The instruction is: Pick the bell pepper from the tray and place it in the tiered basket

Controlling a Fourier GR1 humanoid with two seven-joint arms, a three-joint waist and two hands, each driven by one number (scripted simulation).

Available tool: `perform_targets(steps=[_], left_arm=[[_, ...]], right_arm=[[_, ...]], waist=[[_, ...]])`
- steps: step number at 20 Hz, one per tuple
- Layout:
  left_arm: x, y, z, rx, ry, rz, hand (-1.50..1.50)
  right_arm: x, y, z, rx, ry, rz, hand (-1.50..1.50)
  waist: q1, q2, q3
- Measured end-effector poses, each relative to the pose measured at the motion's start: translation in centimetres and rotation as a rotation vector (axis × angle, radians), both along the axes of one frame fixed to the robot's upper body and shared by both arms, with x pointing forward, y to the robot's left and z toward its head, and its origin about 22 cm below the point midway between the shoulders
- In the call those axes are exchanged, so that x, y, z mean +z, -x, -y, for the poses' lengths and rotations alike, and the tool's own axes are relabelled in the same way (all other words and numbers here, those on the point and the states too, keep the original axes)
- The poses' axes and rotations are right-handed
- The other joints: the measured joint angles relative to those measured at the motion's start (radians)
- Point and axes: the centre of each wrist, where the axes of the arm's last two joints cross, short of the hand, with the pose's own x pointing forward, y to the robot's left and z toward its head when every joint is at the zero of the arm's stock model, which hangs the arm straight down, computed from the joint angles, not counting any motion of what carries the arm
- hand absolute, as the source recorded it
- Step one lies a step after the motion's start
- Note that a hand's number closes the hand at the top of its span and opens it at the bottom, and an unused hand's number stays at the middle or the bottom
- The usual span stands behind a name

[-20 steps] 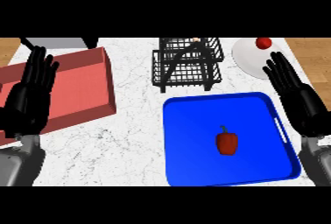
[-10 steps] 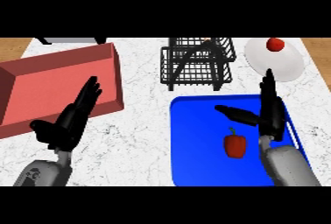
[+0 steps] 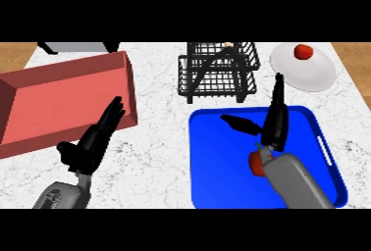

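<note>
Counter (image 3: 159,147), right robot hand (image 3: 274,122) moved fwd, now partly hiding bell pepper (image 3: 255,164)

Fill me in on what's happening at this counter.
The right hand hangs open over the blue tray, above the bell pepper, which its forearm partly hides. Nothing is gripped yet. The left hand is open beside the red bin. The tiered basket stands behind the tray.

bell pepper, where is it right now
In the head view the bell pepper lies on the blue tray at lower right, partly hidden under the right forearm, just below the open right hand.
</note>
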Motion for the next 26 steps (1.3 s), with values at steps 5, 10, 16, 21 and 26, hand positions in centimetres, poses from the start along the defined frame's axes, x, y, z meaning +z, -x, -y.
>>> perform_targets(steps=[5,10,16,21,26], left_arm=[[-0.3,0.3,-0.4,-0.002,-0.007,0.001,0.00],[-0.5,0.3,-0.5,-0.005,-0.010,-0.001,0.00],[-0.6,0.3,-0.5,-0.003,-0.010,-0.009,0.00],[-0.6,0.2,-0.7,0.004,-0.005,-0.004,0.00],[-0.8,0.5,-0.8,-0.001,0.005,0.003,0.00]], right_arm=[[-1.1,-0.4,2.7,0.022,0.238,-0.280,-1.50],[-1.0,-0.6,3.0,0.067,0.450,-0.602,-1.50],[3.6,-1.5,-2.1,0.132,0.586,-0.832,-1.50],[7.0,-0.6,-5.5,0.184,0.626,-0.851,-1.50],[7.8,-0.3,-5.9,0.142,0.676,-0.831,-1.50]], waist=[[-0.010,-0.011,-0.008],[-0.012,-0.017,-0.011],[-0.015,-0.020,-0.005],[-0.020,-0.016,0.000],[-0.020,-0.014,0.003]])
